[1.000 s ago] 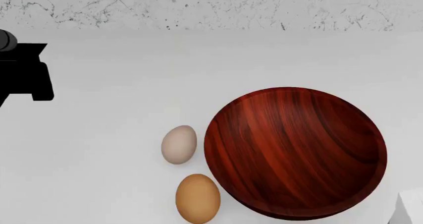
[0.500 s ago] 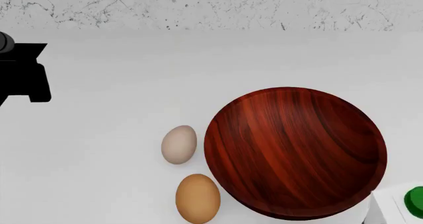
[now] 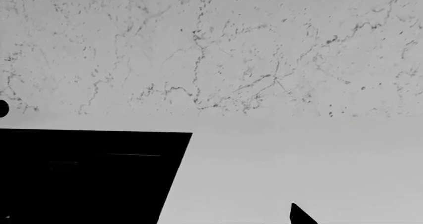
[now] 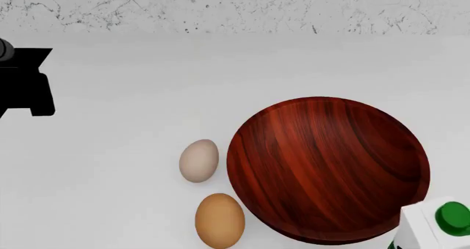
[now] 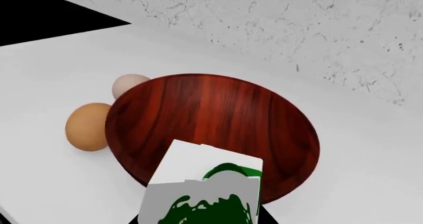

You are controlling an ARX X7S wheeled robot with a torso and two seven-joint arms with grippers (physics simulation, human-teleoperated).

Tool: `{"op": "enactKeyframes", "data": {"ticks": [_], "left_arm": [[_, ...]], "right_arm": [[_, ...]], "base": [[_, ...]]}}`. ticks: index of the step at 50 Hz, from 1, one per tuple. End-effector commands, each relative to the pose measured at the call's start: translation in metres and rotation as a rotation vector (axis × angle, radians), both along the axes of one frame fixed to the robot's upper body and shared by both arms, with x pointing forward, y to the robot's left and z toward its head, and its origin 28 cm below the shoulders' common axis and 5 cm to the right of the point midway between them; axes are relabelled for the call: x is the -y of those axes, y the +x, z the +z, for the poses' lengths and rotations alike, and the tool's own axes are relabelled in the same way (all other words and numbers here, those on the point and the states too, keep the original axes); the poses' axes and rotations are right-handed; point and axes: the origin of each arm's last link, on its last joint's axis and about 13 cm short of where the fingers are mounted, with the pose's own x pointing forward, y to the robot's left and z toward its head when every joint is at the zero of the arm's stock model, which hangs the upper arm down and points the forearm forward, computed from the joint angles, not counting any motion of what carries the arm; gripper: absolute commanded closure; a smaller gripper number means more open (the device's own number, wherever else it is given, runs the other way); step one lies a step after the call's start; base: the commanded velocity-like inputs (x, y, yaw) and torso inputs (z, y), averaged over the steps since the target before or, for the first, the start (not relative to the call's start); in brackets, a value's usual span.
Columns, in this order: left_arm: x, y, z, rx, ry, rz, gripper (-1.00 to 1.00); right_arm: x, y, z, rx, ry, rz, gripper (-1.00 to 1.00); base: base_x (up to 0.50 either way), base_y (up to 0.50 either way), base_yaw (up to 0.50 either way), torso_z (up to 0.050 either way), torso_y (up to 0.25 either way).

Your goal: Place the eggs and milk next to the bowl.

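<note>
The wooden bowl (image 4: 328, 169) stands right of centre on the white counter. Both eggs lie just left of it: the pale one (image 4: 199, 160) and, nearer me, the orange-brown one (image 4: 219, 220). The milk (image 4: 430, 229), a white carton with a green cap (image 4: 453, 218), hangs at the bowl's near right rim. In the right wrist view my right gripper (image 5: 201, 216) is shut on the milk (image 5: 198, 174), over the bowl's (image 5: 211, 120) near edge, with the eggs (image 5: 88, 126) beyond. My left gripper (image 3: 231, 204) is open and holds nothing; it shows far left (image 4: 26, 84).
A marbled grey wall (image 4: 235, 6) runs along the back of the counter (image 4: 132, 111). The left arm's black body sits at the head view's left edge, well away from the eggs and the bowl.
The milk has come further into the head view from the lower right, moving up and left toward the bowl's rim. The left arm has barely shifted. Eggs and bowl have not moved.
</note>
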Motion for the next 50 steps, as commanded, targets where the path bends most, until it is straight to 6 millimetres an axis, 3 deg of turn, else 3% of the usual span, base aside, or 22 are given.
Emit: {"op": "enactKeyframes", "data": {"ticks": [1,50], "left_arm": [[0.005,0.003,0.004,0.010,-0.014,-0.032,-1.00],[0.002,0.003,0.003,0.006,-0.004,-0.021,-1.00]], "right_arm": [[0.001,0.008,-0.004,0.008,-0.015,0.007,1.00],[0.001,0.017,-0.043,-0.037,0.040,0.003,1.00]], "base": [[0.00,0.00,0.00,0.000,0.000],[0.00,0.00,0.00,0.000,0.000]]}}
